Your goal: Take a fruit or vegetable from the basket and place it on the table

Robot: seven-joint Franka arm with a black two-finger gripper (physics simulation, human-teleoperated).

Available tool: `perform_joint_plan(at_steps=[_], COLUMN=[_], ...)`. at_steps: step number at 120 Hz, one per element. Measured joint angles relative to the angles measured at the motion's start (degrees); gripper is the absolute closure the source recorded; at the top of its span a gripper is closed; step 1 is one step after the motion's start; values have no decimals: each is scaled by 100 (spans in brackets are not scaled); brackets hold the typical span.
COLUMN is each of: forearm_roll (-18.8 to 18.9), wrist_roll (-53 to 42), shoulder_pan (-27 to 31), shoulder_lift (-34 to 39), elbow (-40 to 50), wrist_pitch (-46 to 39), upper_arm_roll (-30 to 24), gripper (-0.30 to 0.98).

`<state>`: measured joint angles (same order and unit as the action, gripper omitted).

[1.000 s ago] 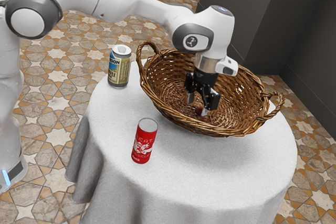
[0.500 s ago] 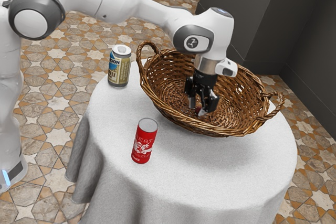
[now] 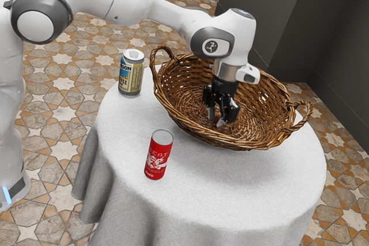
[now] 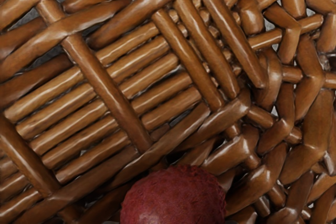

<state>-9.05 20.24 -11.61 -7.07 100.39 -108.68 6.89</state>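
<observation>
Jaws pinch the small red fruit (image 4: 173,200) from two sides, as far as the exterior view lets me judge, down inside the wicker basket (image 3: 199,134). They reach in from above, probably because the woven wall rises all round the fruit and leaves the top as the easy way in. A hold across opposite flanks should stop something this round from rolling away. Its visible part is a rounded, bumpy dome, so I find no clear long axis and cannot tell which way a stem end points; turning it before setting down seems needless. The basket's own long axis runs from handle to handle, slanting toward the bench's (image 3: 242,191) edge at the exterior view's right. Next comes a straight lift past the rim, then bare cloth toward the near edge, away from the red can (image 3: 158,156). A shallow grip could slip.
</observation>
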Motion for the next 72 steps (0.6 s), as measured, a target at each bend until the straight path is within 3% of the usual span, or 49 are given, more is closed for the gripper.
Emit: perform_joint_plan(at_steps=[52, 72], forearm_roll=[48, 45], wrist_roll=[-78, -137], shoulder_pan=[80, 85], shoulder_lift=[-83, -105], elbow=[-109, -116], wrist_pitch=[1, 0], upper_arm_roll=[-4, -4], gripper=[43, 31])
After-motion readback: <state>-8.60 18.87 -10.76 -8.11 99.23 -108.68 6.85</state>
